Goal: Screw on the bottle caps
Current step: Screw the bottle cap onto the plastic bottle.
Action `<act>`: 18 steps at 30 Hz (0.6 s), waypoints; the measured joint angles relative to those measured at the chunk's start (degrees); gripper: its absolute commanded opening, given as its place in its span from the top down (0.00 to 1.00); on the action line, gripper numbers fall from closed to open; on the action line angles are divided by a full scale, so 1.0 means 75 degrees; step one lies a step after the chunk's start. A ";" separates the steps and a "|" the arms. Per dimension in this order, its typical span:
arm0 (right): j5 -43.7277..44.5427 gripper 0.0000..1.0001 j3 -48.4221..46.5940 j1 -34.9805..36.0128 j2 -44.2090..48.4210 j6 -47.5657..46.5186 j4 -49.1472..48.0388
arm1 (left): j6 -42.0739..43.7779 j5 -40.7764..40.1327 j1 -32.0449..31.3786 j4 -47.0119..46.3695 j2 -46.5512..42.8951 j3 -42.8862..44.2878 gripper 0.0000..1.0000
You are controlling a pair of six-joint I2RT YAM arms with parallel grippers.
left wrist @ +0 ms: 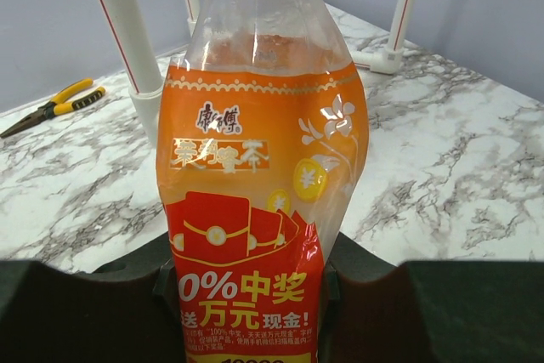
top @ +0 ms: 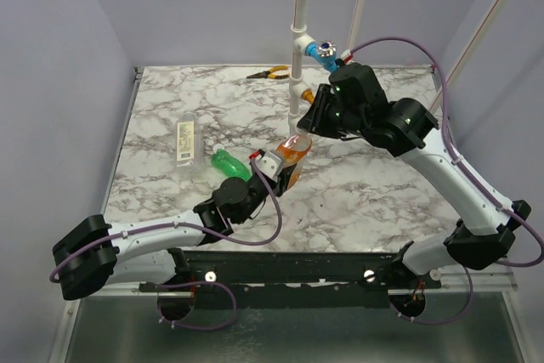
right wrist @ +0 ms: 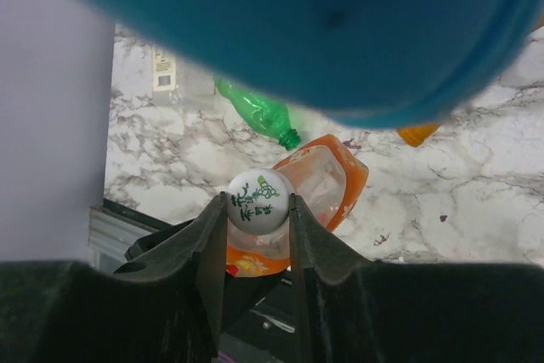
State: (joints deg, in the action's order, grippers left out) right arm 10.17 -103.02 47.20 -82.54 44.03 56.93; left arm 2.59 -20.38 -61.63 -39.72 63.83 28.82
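The wide orange bottle (top: pixel 291 155) is held tilted in the air above the table's middle; it fills the left wrist view (left wrist: pixel 255 167). My left gripper (top: pixel 274 172) is shut on its lower body (left wrist: pixel 246 295). My right gripper (top: pixel 300 133) is shut from above on the white cap (right wrist: pixel 260 201), which sits on the orange bottle's (right wrist: pixel 333 178) neck. The slim green bottle (top: pixel 231 165) lies on the table to the left, with a dark green cap (right wrist: pixel 291 138) on its neck. The clear bottle with the pale label (top: pixel 184 140) lies further left.
The white pipe frame (top: pixel 299 40) rises just behind the bottle, with a blue tap handle (top: pixel 323 53) close to my right wrist and blurred across the right wrist view (right wrist: pixel 340 31). An orange handle (right wrist: pixel 418 133) is nearby. Yellow-handled pliers (top: pixel 269 74) lie at the far edge.
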 measured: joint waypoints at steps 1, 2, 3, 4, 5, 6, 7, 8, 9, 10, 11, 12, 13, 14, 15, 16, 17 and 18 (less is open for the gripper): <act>0.0044 0.80 -0.0052 0.0000 -0.0064 0.0070 0.0044 | 0.0009 -0.0076 0.0000 -0.0003 0.0047 0.0012 1.00; 0.0079 0.80 -0.0099 0.0000 -0.0114 0.0125 0.0082 | 0.0009 -0.0114 0.0000 -0.0003 0.0073 0.0023 1.00; 0.0128 0.79 -0.0152 0.0000 -0.0163 0.0166 0.0117 | 0.0012 -0.0169 0.0000 -0.0003 0.0105 0.0044 1.00; 0.0154 0.77 -0.0207 0.0000 -0.0192 0.0204 0.0152 | 0.0012 -0.0204 0.0000 -0.0015 0.0143 0.0064 1.00; 0.0169 0.75 -0.0245 0.0000 -0.0210 0.0227 0.0175 | 0.0017 -0.0219 0.0000 -0.0041 0.0157 0.0073 1.00; 0.0181 0.74 -0.0265 0.0000 -0.0210 0.0256 0.0184 | 0.0015 -0.0230 0.0000 -0.0064 0.0169 0.0079 1.00; 0.0184 0.74 -0.0280 0.0000 -0.0210 0.0280 0.0198 | 0.0017 -0.0230 -0.0003 -0.0087 0.0169 0.0082 1.00; 0.0184 0.74 -0.0303 0.0000 -0.0210 0.0303 0.0213 | 0.0017 -0.0230 -0.0003 -0.0111 0.0172 0.0082 1.00; 0.0184 0.74 -0.0329 0.0000 -0.0210 0.0326 0.0227 | 0.0017 -0.0230 -0.0006 -0.0117 0.0172 0.0082 1.00; 0.0184 0.73 -0.0344 0.0000 -0.0210 0.0335 0.0245 | 0.0015 -0.0230 -0.0012 -0.0140 0.0172 0.0082 1.00; 0.0184 0.72 -0.0356 0.0000 -0.0210 0.0338 0.0262 | 0.0015 -0.0230 -0.0017 -0.0152 0.0172 0.0082 1.00; 0.0184 0.72 -0.0367 0.0000 -0.0210 0.0341 0.0280 | 0.0012 -0.0230 -0.0023 -0.0154 0.0172 0.0082 1.00; 0.0184 0.72 -0.0379 0.0000 -0.0210 0.0347 0.0300 | 0.0009 -0.0230 -0.0032 -0.0157 0.0172 0.0082 1.00; 0.0184 0.71 -0.0388 0.0000 -0.0210 0.0353 0.0318 | 0.0009 -0.0230 -0.0038 -0.0157 0.0172 0.0082 1.00; 0.0184 0.70 -0.0399 0.0003 -0.0210 0.0356 0.0338 | 0.0006 -0.0230 -0.0044 -0.0157 0.0172 0.0082 1.00; 0.0184 0.68 -0.0411 0.0003 -0.0210 0.0356 0.0353 | 0.0006 -0.0227 -0.0047 -0.0157 0.0172 0.0082 1.00; 0.0184 0.68 -0.0428 0.0006 -0.0210 0.0356 0.0370 | 0.0006 -0.0227 -0.0050 -0.0163 0.0172 0.0082 1.00; 0.0187 0.68 -0.0446 0.0009 -0.0210 0.0356 0.0382 | 0.0003 -0.0227 -0.0050 -0.0172 0.0172 0.0082 1.00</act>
State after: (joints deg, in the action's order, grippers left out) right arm 11.57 -106.37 47.27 -84.12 46.70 59.79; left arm 2.61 -22.09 -62.00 -41.01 65.12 29.43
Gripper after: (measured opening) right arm 0.320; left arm 0.398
